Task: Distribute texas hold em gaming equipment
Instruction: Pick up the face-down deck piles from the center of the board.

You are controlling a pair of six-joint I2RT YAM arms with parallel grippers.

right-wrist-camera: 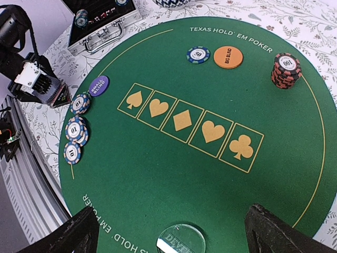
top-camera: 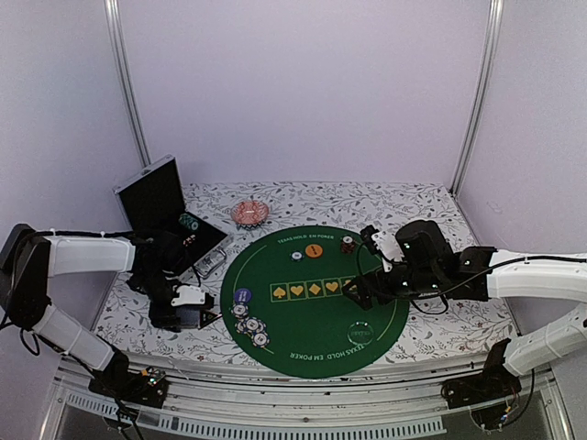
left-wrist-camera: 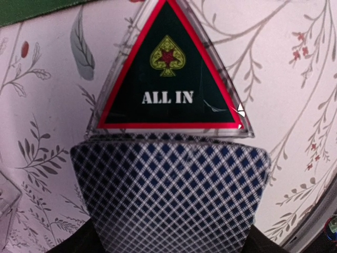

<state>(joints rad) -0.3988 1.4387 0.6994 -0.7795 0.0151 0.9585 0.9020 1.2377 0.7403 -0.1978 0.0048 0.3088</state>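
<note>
My left gripper (top-camera: pixel 188 307) is part open around a deck of playing cards (left-wrist-camera: pixel 171 190) with blue-checked backs, low over the tablecloth left of the green poker mat (top-camera: pixel 303 353). A clear triangular "ALL IN" marker (left-wrist-camera: pixel 167 79) lies just beyond the deck. My right gripper (right-wrist-camera: pixel 171 211) is open and empty above the mat's near right part, over a clear dealer disc (right-wrist-camera: pixel 181 241). Blue-white chips (right-wrist-camera: pixel 76 132) and a purple small blind disc (right-wrist-camera: pixel 98 85) sit at the mat's left edge. An orange big blind disc (right-wrist-camera: pixel 228 57), a blue chip (right-wrist-camera: pixel 198 54) and a red chip stack (right-wrist-camera: pixel 285 70) sit at its far side.
An open metal chip case (top-camera: pixel 165 215) with chips inside stands at the back left. A pink patterned dish (top-camera: pixel 249 213) sits behind the mat. The table's front rail (top-camera: pixel 293 403) runs close under both arm bases.
</note>
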